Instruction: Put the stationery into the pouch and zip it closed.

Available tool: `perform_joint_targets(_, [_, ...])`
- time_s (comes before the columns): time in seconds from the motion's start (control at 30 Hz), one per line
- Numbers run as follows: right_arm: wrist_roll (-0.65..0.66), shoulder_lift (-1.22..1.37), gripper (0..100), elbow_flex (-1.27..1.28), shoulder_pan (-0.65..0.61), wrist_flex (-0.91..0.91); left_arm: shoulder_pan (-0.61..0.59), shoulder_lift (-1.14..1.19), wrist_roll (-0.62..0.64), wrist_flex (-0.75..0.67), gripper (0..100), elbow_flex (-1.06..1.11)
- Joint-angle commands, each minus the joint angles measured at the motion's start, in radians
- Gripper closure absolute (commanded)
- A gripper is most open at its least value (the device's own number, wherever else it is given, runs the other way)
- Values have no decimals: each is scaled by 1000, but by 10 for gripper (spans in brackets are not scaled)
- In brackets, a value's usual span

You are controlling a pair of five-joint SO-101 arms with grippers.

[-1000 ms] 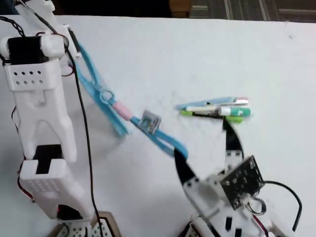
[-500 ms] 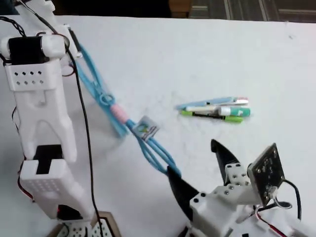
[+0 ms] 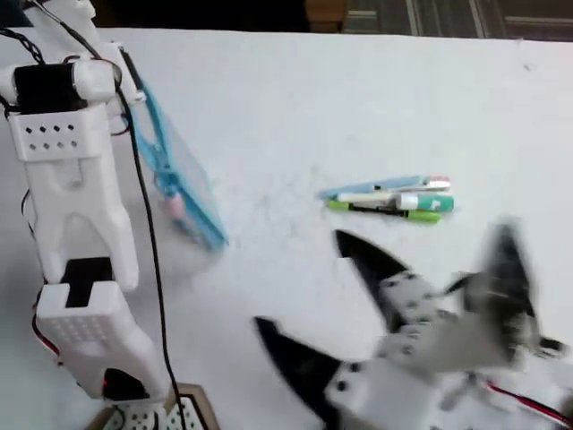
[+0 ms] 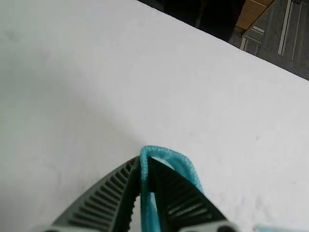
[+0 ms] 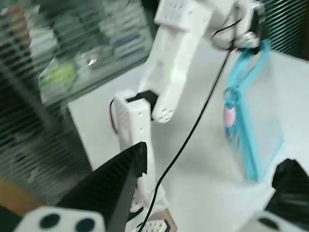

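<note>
Released by the right gripper [image 3: 300,279], the clear, blue-trimmed pouch's strap has swung back from its stretched line and hangs beside the left arm [image 3: 67,179]. From above, that gripper's 2 black fingers [image 3: 372,264] gape wide, well apart from the pouch. The pens [image 3: 394,199] lie bundled on the white table [image 3: 313,107], also well apart from it, their print too small to read. Left wrist view: the left gripper [image 4: 144,164] is clamped on the pouch's teal edge [image 4: 169,157]. Right wrist view: a pink charm [image 5: 228,116] dangles against the pouch.
</note>
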Motion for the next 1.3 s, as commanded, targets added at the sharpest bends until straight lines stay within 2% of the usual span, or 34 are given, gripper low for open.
perform_joint_targets(0.0, [-3,79,601,14,-56,-13,4,7,8,-3,979,-3])
perform_joint_targets(0.13, [0,130,600,181,-56,-160,4,5,8,2,979,-3])
perform_joint_targets(0.2, [5,137,599,281,-56,-300,4,5,8,3,979,-3])
perform_joint_targets(0.27, [74,133,599,394,-42,-472,4,5,8,3,979,-3])
perform_joint_targets(0.43, [261,140,601,651,101,-875,2,-1,8,5,979,-3])
perform_joint_targets(0.53, [281,142,601,783,200,-1064,2,-33,6,5,979,-3])
perform_joint_targets(0.63, [281,151,601,872,249,-1196,4,-67,6,5,979,-2])
perform_joint_targets(0.87, [275,272,601,904,260,-1271,19,-82,6,6,979,8])
perform_joint_targets(1.13, [279,380,606,902,337,-1388,19,-85,5,20,979,8])
perform_joint_targets(1.2, [281,404,653,902,355,-1412,19,-85,5,20,979,8])
perform_joint_targets(1.27, [282,417,752,902,357,-1422,19,-85,5,20,979,8])
